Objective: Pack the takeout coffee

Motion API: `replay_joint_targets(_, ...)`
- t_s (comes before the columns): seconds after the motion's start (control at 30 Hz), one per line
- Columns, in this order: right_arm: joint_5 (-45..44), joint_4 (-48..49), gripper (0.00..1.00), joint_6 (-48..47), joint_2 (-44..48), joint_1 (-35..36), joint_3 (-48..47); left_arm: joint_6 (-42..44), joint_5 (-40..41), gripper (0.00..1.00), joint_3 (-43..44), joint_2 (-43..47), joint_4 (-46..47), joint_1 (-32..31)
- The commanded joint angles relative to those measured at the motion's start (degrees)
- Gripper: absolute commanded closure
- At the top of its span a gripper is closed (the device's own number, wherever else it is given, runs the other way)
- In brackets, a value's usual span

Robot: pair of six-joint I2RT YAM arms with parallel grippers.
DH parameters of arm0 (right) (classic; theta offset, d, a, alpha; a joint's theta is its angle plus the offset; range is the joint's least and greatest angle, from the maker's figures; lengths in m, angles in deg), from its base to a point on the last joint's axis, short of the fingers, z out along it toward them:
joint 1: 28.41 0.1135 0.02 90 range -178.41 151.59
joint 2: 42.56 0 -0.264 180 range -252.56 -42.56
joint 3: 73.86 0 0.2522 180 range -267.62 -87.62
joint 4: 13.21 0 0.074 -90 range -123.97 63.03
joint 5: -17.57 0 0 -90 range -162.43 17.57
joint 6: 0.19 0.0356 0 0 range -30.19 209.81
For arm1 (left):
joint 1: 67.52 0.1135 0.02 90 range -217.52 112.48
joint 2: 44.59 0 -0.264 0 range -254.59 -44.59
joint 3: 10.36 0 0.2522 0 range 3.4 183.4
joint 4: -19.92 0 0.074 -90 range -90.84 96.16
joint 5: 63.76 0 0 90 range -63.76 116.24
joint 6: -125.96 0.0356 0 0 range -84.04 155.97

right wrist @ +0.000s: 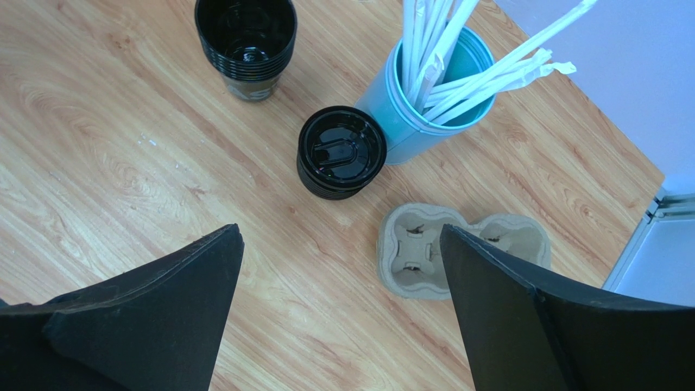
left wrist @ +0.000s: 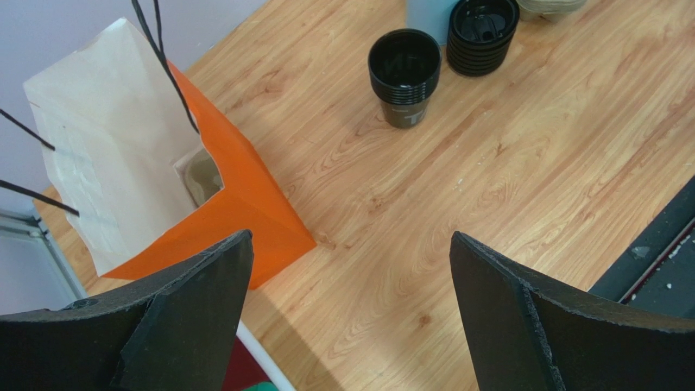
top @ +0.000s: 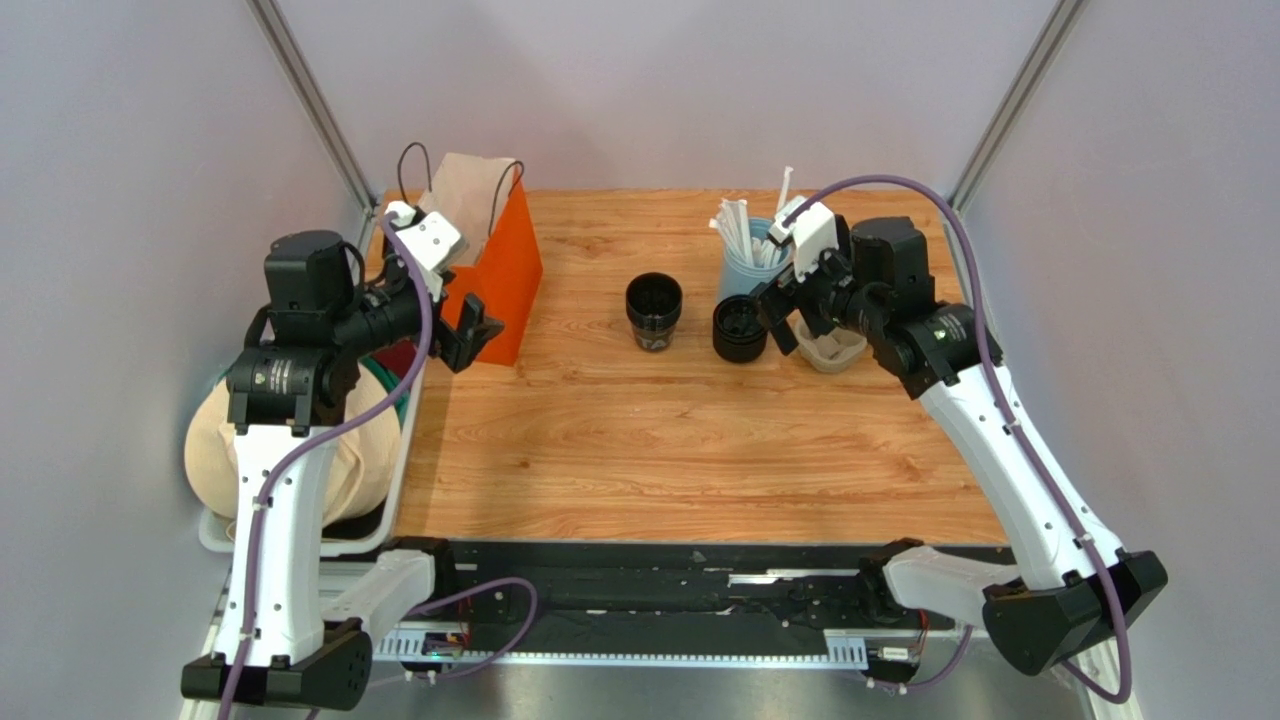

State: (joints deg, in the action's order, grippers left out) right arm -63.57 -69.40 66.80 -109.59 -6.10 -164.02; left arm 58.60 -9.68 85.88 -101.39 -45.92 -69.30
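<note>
Cups: the nested black cups (top: 654, 311) are standing upright on the wooden table (top: 631, 450), mouth facing up, near the middle of its far half.
Lids: the stack of black lids (top: 738, 327) is sitting just beside the cups, on their right, apart from them.
Left gripper: the left gripper (top: 458, 330) is hanging with its jaws wide apart, holding nothing, close by the orange paper bag (top: 489, 255).
Right gripper: the right gripper (top: 781, 308) is hovering with its jaws spread wide and nothing between them, just beside the lids.
Bearing: from the right wrist, the lids (right wrist: 340, 152) are lying straight ahead on the line of the gap (right wrist: 341, 236); the cups (right wrist: 245, 41) are lying farther ahead and to the left.
Axis: both stacks are standing with their long axis vertical, so a sideways grasp around the wall looks apt.
Nearer arm: the right arm is looking nearer to both stacks.
Neighbours: the pale blue cup of straws (right wrist: 424, 106) is touching or almost touching the lids; the moulded cup tray (right wrist: 457, 248) is lying near the right finger.
Destination: judging by the task, the open bag (left wrist: 163, 187) is waiting under the left wrist.
</note>
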Motion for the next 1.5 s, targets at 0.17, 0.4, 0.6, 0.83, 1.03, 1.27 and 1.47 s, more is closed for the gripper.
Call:
replay_joint_targets(0.17, -4.6, 5.5, 0.02, 2.3, 2.0, -0.2, 2.3, 0.5, -1.6, 0.01, -1.0, 1.2, 1.6, 0.1)
replay_joint_targets(0.4, -8.8, 9.5, 0.03, 4.6, 1.5, -0.2, 3.9, 0.0, -3.2, 0.01, -2.8, 1.0, 2.9, 0.1)
replay_joint_targets(0.6, -3.4, 9.5, 0.09, 5.4, 0.1, -0.2, 3.7, -1.3, -6.5, 0.01, -4.3, -1.2, 5.4, -0.8)
replay_joint_targets(0.83, 5.0, 5.9, 0.15, 4.5, -7.9, 5.2, -4.0, -1.5, -5.0, 0.01, -5.3, -1.1, 6.7, -1.5)
replay_joint_targets(1.03, 1.3, 3.2, 0.26, 7.2, -20.5, 8.8, -13.8, -1.5, -3.9, 0.01, -6.5, 0.0, 7.2, -1.5)
replay_joint_targets(1.27, 1.4, 1.6, 0.46, 11.3, -33.4, 9.0, -24.8, -1.5, -3.5, 0.01, -7.2, 0.5, 7.6, -1.5)
replay_joint_targets(1.47, 3.4, -0.3, 0.55, 13.0, -40.8, 9.0, -31.7, -1.6, -3.6, 0.01, -7.8, 0.8, 7.8, -1.5)
